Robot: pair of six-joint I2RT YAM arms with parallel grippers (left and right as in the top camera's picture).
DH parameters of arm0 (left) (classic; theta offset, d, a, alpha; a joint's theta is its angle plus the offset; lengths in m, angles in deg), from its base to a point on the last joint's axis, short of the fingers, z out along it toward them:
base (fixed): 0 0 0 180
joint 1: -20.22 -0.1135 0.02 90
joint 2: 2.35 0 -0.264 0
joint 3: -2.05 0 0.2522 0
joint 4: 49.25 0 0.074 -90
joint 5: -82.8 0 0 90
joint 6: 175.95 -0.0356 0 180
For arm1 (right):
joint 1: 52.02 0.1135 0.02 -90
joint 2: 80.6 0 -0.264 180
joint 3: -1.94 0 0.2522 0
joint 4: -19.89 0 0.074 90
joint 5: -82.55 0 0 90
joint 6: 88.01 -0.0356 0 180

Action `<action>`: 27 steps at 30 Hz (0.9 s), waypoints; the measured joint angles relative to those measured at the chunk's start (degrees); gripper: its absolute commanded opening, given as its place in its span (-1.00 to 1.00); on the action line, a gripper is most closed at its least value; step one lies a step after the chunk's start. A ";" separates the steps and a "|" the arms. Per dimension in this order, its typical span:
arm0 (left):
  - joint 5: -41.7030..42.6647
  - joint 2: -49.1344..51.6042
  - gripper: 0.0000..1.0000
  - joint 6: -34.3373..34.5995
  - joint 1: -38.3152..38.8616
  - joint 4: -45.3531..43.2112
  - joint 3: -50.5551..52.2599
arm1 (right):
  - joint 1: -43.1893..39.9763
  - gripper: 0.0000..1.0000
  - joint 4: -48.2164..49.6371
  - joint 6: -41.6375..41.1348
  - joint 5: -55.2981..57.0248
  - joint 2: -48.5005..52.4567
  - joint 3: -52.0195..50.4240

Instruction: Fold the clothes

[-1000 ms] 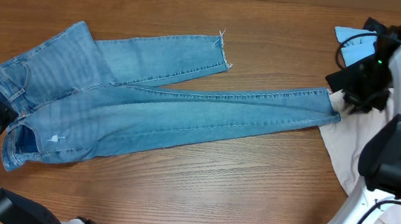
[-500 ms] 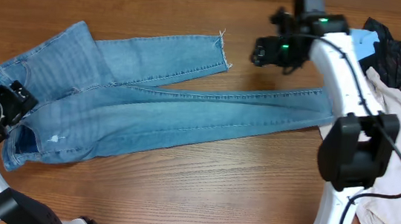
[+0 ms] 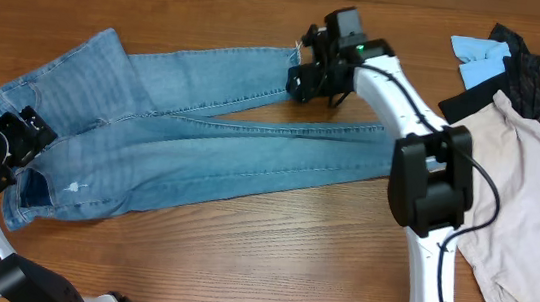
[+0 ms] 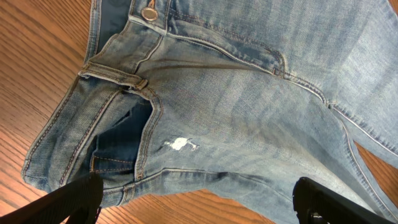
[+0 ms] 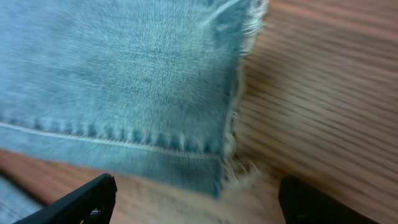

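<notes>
The jeans [image 3: 180, 142] lie flat on the wooden table [image 3: 268, 261], waistband at the left, both legs running right. The far leg ends in a frayed hem [image 5: 231, 134] near the table's middle. The near leg runs further right, and its end passes under the right arm. A narrow wedge of bare wood opens between the legs, and wide bare wood runs along the near side and beyond the far leg. The right end is crowded: a beige garment [image 3: 535, 209], a black garment [image 3: 522, 72] and a small blue cloth [image 3: 473, 54] lie there, well apart from the far hem. The right gripper [image 3: 301, 78] sits over that hem's corner, its fingers [image 5: 84, 200] spread wide on either side of the frayed edge and holding nothing. The left gripper [image 3: 22, 137] is at the waistband's near-left edge, its fingers [image 4: 71, 199] also wide apart and empty, hovering well above the jeans. Half a second ago the right gripper was over bare wood to the right of this hem, and a second ago it was at the near leg's end beside the beige garment. The left gripper has barely shifted in the last half second, and the jeans lie as they did.
</notes>
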 measured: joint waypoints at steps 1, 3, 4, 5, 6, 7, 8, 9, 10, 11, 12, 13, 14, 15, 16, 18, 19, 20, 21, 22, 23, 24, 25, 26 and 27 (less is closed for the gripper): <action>0.00 0.00 1.00 -0.02 0.00 0.00 0.00 | 0.28 0.74 0.74 -0.04 0.00 0.68 -0.02; 0.00 0.00 1.00 0.00 0.00 -0.04 0.00 | 0.72 0.70 2.29 0.20 0.13 1.18 -0.02; 0.00 0.00 1.00 0.00 0.00 -0.02 0.00 | 1.20 0.60 2.84 0.15 0.15 1.18 -0.02; 0.00 0.00 1.00 0.00 0.00 -0.02 0.00 | 1.36 0.49 2.93 0.07 0.17 1.22 -0.02; 0.00 0.00 1.00 0.00 0.00 -0.02 0.00 | 1.62 0.26 3.08 -0.20 0.22 1.46 -0.02; 0.00 0.00 1.00 0.00 0.00 -0.02 0.00 | 1.81 0.02 3.37 -0.20 0.20 1.73 -0.02; 0.00 0.00 1.00 0.00 0.00 -0.02 0.00 | 2.08 -0.23 3.82 -0.24 0.26 1.97 -0.02; 0.00 0.00 1.00 0.00 0.00 -0.02 0.00 | 2.19 -0.46 3.93 -0.70 0.33 2.01 0.00; -0.02 0.00 1.00 0.00 0.00 -0.02 0.00 | 2.38 -0.66 3.74 -0.76 0.39 2.19 0.00; 0.00 0.00 1.00 0.00 0.00 -0.02 0.00 | 2.51 -0.80 3.91 -0.76 0.39 2.38 0.00; 0.00 0.00 1.00 0.00 0.00 -0.04 0.00 | 2.60 -0.92 3.91 -0.42 0.22 2.60 0.00; 0.00 0.00 1.00 0.00 0.00 -0.02 0.00 | 2.64 -0.92 3.96 -0.81 0.17 2.69 0.00; 0.00 0.00 1.00 0.00 0.00 -0.04 0.00 | 2.71 -0.92 4.02 -1.44 0.31 2.73 0.00; -0.02 0.00 1.00 0.00 0.00 -0.04 0.00 | 2.73 -0.92 4.00 -1.95 0.61 2.73 0.00; 0.00 0.00 1.00 0.00 0.00 -0.07 0.00 | 2.80 -0.92 3.96 -2.58 1.09 2.73 0.02; 0.00 0.00 1.00 0.00 0.00 -0.07 0.00 | 2.82 -0.92 3.56 -4.00 2.34 2.75 0.44; -0.02 0.00 1.00 0.00 0.00 -0.07 0.00 | 2.82 -0.92 2.93 -4.35 3.06 2.82 0.90; 0.00 0.00 1.00 0.00 0.00 -0.07 0.00 | 2.75 -0.92 1.99 -4.92 4.20 2.95 1.66; 0.00 0.00 1.00 0.00 0.00 -0.09 0.00 | 2.49 -0.92 0.48 -5.68 5.70 3.21 2.95; 0.00 0.00 1.00 0.00 0.00 -0.13 0.00 | 2.16 -0.92 -1.01 -6.36 7.39 3.52 4.37; 0.00 0.00 1.00 0.00 0.00 -0.20 0.00 | 1.77 -0.92 -2.29 -7.04 8.96 3.87 5.86; 0.00 0.00 1.00 0.00 0.00 -0.24 0.00 | 0.90 -0.92 -4.44 -8.28 11.58 4.33 8.46; 0.00 0.00 1.00 0.00 0.00 -0.24 0.00 | -0.09 -0.92 -6.03 -9.09 13.68 4.63 10.73; 0.00 0.00 1.00 0.00 0.00 -0.24 0.00 | -1.16 -0.92 -7.43 -9.84 15.58 4.74 12.90; 0.00 0.00 1.00 0.00 0.00 -0.24 0.00 | -2.38 -0.92 -8.57 -10.36 17.46 4.79 14.91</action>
